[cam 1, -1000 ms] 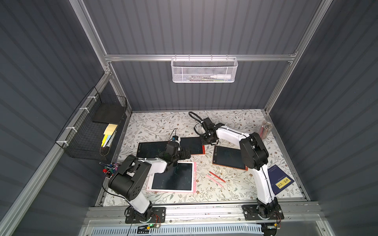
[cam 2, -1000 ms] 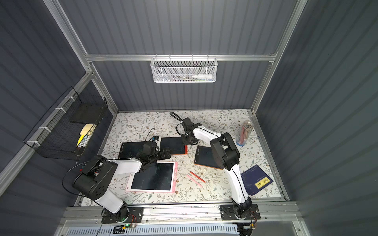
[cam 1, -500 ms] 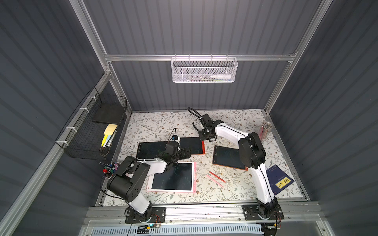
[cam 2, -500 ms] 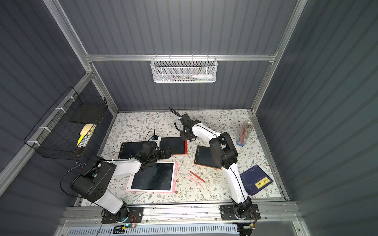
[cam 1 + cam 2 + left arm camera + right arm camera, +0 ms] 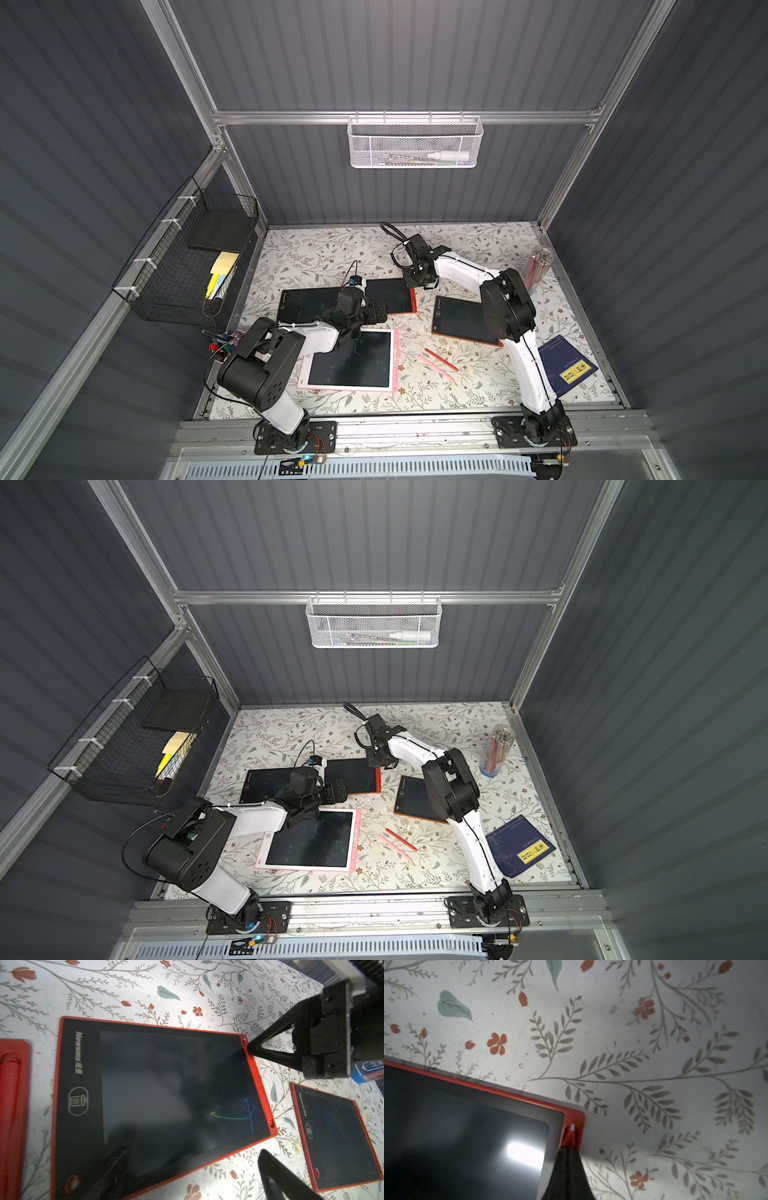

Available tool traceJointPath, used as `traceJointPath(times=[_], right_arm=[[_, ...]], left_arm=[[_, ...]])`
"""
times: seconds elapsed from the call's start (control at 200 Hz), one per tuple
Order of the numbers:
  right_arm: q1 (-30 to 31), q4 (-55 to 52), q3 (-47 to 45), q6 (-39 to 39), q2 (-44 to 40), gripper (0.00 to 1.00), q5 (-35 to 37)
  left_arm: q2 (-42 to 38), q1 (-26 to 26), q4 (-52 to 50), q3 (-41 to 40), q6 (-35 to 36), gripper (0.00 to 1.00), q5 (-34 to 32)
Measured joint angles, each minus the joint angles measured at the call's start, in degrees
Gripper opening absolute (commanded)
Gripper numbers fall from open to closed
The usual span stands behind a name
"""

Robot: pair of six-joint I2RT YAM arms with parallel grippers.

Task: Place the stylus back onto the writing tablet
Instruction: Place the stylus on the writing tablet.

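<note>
While the right gripper [image 5: 569, 1150] sits low at the far corner of the red-framed writing tablet [image 5: 467, 1126], I see its jaws clenched on the stylus [image 5: 571, 1136], a slim red cone with a white nib that pokes out past the black tips. That nib lies inside the rounded groove moulded into the tablet's corner. How much of the shaft is seated I cannot tell, since the jaws hide it.

The tablet lies flat on the tabletop [image 5: 654, 1043], a matte sheet printed with grey sprigs, teal leaves and small red flowers. From the left wrist camera I make out a glossy dark screen with a faint green and blue scribble, plus a bin icon and pale lettering on the black bezel. The right gripper's triangular fingertips [image 5: 252, 1048] touch the tablet's corner there.

The left gripper [image 5: 376, 311] hovers over the tablet's near edge, jaws released wide, holding nothing.

In a top view I also see a pink-framed tablet [image 5: 353, 361] just beside the left arm and 2 loose styluses [image 5: 441, 360] lying apart on the floral sheet. A navy booklet [image 5: 565, 365] and a clear tube of pencils [image 5: 538, 268] stand off to the right.
</note>
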Motion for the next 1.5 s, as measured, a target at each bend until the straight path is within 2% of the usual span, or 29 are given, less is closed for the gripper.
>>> traceJointPath(times=[0.83, 1.141, 1.286, 1.501], right_arm=[[-0.1, 1.2, 0.1, 0.1, 0.3, 0.0, -0.6], [-0.2, 1.4, -2.8, 0.2, -2.6, 0.0, -1.3], [-0.2, 1.5, -6.1, 0.2, -8.5, 0.05, -2.1], [-0.3, 4.2, -14.5, 1.1, -19.4, 0.24, -3.7]], left_arm=[[-3.4, -0.1, -5.1, 2.0, -0.5, 0.99, -0.7], [-4.3, -4.1, -9.8, 3.8, -3.5, 0.99, -2.9], [-4.3, -5.7, -12.7, 4.1, -5.5, 0.99, -4.3], [-3.7, -8.0, -17.1, 6.5, -7.6, 0.99, -7.2]])
